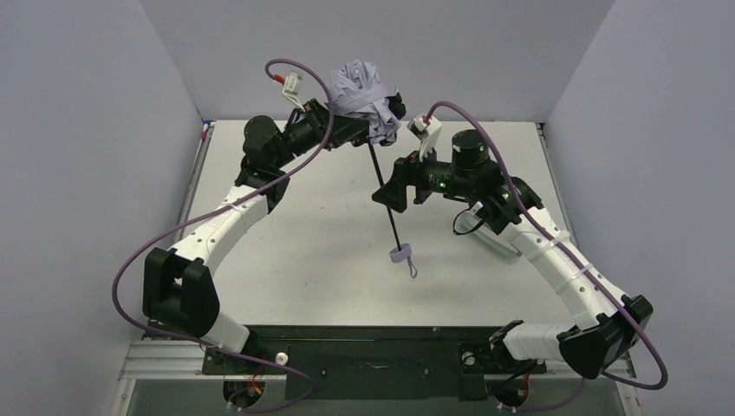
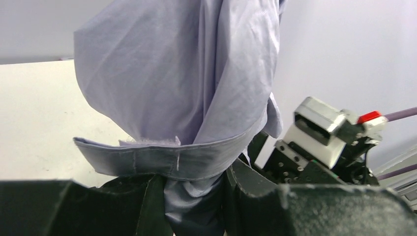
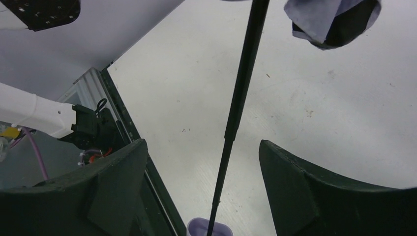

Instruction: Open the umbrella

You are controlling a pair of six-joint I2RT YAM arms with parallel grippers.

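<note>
1. The umbrella (image 1: 366,97) is held up over the far middle of the table (image 1: 295,243). Its folded pale fabric is bunched at the top and its handle (image 1: 400,254) points down toward the near side.
2. The left gripper (image 2: 194,201) is clamped on the lower part of the fabric bundle, which fills the gap between its dark fingers (image 2: 98,206). The closing strap (image 2: 162,160) hangs loose in a band just above them.
3. The right gripper (image 3: 202,147) is spread wide. The thin black shaft (image 3: 241,83) runs between its fingers and touches neither, with a clear gap on both sides.
4. I cannot tell whether the handle rests on the table or hangs just above it.
5. The fabric sits near the back wall (image 1: 364,35). The side walls (image 1: 87,130) close in the table's left and right edges.
6. Bare tabletop lies on both sides of the shaft. In the right wrist view the table's near edge shows left of the shaft.
</note>
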